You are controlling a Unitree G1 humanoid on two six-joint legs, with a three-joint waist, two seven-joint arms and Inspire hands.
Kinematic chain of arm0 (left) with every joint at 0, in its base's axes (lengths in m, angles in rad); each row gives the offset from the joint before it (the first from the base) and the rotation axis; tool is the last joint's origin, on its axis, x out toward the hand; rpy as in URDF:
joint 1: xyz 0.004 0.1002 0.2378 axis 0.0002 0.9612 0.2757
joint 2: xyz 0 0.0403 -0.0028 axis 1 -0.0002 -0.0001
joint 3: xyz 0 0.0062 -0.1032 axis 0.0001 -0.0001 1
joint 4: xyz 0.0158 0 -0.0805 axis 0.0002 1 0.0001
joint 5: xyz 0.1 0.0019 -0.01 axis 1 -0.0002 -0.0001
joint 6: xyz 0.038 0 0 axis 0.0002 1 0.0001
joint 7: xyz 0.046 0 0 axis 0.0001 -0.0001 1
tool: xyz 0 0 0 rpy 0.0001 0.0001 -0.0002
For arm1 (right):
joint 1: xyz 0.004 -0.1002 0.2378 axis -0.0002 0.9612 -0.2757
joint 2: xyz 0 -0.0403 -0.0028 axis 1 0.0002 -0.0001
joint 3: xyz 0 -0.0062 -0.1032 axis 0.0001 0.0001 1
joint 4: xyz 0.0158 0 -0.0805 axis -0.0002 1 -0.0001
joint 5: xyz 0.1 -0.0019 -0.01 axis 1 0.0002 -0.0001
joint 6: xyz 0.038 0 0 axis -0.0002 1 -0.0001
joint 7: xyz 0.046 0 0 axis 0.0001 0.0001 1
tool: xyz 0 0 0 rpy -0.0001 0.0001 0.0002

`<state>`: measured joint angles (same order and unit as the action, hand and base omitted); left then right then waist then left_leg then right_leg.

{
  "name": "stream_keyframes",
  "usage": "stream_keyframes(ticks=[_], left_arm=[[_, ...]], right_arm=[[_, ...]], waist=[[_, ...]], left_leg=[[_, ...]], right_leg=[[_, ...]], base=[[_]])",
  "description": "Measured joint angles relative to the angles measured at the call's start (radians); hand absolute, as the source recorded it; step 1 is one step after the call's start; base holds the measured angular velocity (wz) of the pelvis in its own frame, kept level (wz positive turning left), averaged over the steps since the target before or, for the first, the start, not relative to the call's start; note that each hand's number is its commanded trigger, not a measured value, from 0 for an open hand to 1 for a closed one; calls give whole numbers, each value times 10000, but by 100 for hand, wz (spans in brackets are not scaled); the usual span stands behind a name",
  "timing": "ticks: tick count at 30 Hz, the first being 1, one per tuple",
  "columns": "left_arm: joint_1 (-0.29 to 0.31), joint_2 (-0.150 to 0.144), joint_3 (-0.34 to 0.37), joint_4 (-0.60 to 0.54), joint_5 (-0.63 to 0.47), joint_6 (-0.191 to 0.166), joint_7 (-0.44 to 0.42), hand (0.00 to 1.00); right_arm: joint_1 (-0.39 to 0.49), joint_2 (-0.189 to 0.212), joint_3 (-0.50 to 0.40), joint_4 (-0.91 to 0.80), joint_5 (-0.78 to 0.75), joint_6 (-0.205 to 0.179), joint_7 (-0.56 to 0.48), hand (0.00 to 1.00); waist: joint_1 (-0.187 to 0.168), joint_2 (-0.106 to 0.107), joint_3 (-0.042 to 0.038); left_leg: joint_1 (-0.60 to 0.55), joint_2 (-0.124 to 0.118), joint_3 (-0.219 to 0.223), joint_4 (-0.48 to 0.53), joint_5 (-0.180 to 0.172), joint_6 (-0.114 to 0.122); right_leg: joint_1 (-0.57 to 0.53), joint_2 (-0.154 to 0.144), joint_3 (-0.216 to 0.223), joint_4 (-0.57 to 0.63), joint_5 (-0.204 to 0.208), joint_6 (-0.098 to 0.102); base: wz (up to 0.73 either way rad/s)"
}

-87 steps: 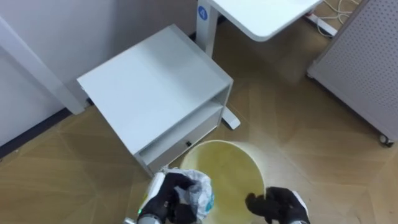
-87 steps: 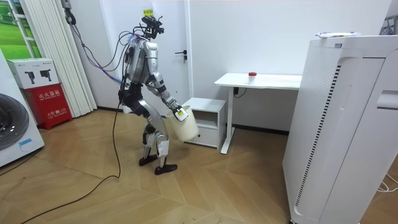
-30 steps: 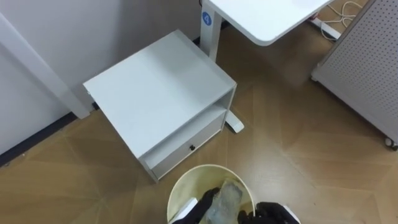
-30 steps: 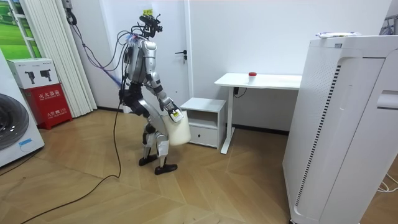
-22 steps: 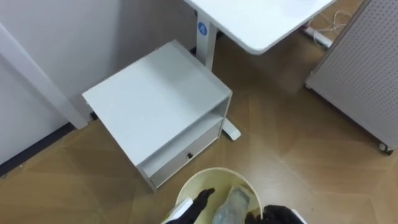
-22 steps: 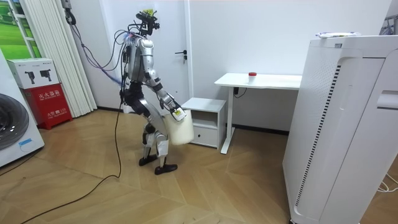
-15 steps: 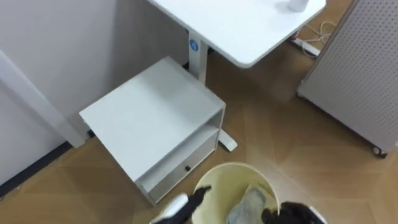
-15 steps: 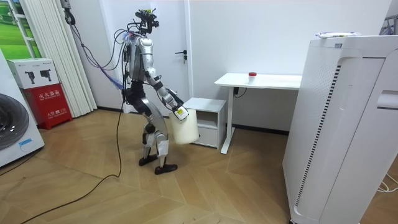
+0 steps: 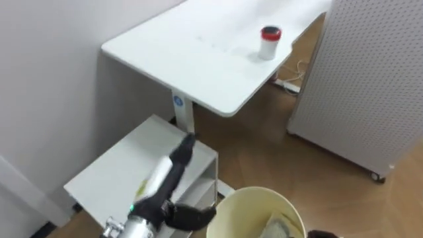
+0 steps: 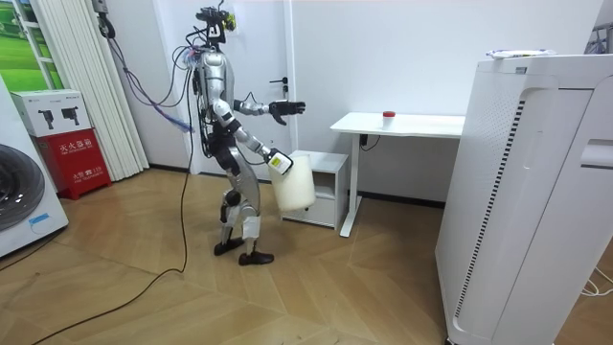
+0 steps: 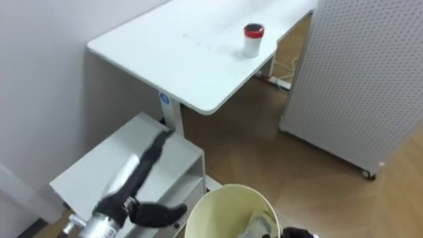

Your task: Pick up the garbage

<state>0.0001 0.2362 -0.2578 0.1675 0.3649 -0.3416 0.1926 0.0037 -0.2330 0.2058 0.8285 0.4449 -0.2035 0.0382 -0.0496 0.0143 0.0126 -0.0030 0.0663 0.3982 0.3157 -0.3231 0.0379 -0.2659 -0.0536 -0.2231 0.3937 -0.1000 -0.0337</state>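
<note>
Facing the bench's [image 9: 198, 63] red-capped cup [image 9: 269, 41]
Left hand [image 9: 173, 166] is hovering, fingers [image 9: 184, 147] spread; the upright cup is standing well beyond, rightward; right hand [image 10: 277, 163] is gripping the bin [image 9: 256, 190].

A pale yellow bin [image 9: 246, 206] stood out against a white bench [image 9: 198, 59], a white cabinet [image 9: 119, 182], a red-lidded white jar [image 9: 269, 42], a black left robot hand [image 9: 176, 162] and brown herringbone floor [image 9: 264, 149].

The left hand [image 9: 165, 188] is held out, fingers [image 9: 183, 149] straight (thumb sticking sideways), over a white cabinet [image 9: 106, 185]. Beside its thumb is a yellow bin [image 9: 254, 200] holding garbage [image 9: 277, 229]. Past its fingertips, a white table [image 9: 198, 53].
</note>
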Motion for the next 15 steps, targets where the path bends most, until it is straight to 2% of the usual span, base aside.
stream_keyframes(ticks=[2,6,8,9,11,13,14,15], left_arm=[[117,-55,242,-239,0,-185,256,0],[540,-101,794,-690,-77,-318,785,0],[658,-99,959,-695,-231,-370,908,0],[826,-87,1043,-692,-231,-372,983,0],[1101,-82,1095,-693,-244,-373,1057,0],[1296,-103,1189,-695,-427,-373,1088,0],[1319,-105,1187,-695,-513,-375,1103,0],[1285,-124,1174,-715,-643,-387,1108,0]], right_arm=[[65,-5,-44,-190,-115,-11,-10,100],[473,2,-144,-454,-571,-217,86,100],[480,3,-176,-455,-588,-220,97,100],[481,4,-203,-457,-643,-222,126,100],[497,-10,-214,-457,-807,-224,259,100],[574,-9,-211,-462,-998,-222,426,100],[590,-13,-213,-463,-1003,-221,444,100],[600,-59,-228,-463,-1000,-219,454,100]], waist=[[-1,-36,-21],[26,-132,-65],[35,-196,-84],[52,-218,-81],[191,-215,-83],[424,-234,-71],[517,-251,-64],[549,-275,-63]], left_leg=[[226,-4,96,-116,22,-39],[904,253,387,-215,-86,-276],[1008,254,322,6,-95,-313],[1003,279,105,341,-84,-324],[1003,234,-735,856,-69,-349],[639,35,-2210,1943,1,-448],[551,-80,-2669,2048,-54,-484],[325,-291,-3407,1487,-60,-486]], right_leg=[[123,63,-25,-50,-32,-25],[743,341,-252,-325,-100,-191],[859,422,-90,-390,-138,-247],[912,538,119,-519,-158,-279],[1087,713,657,-534,-179,-324],[1250,959,1463,-567,-134,-388],[1251,962,1701,-553,-127,-384],[1208,997,2084,-539,-113,-370]], base=[[-22],[-22],[-32],[-59],[-78],[-86],[-66],[-60]])
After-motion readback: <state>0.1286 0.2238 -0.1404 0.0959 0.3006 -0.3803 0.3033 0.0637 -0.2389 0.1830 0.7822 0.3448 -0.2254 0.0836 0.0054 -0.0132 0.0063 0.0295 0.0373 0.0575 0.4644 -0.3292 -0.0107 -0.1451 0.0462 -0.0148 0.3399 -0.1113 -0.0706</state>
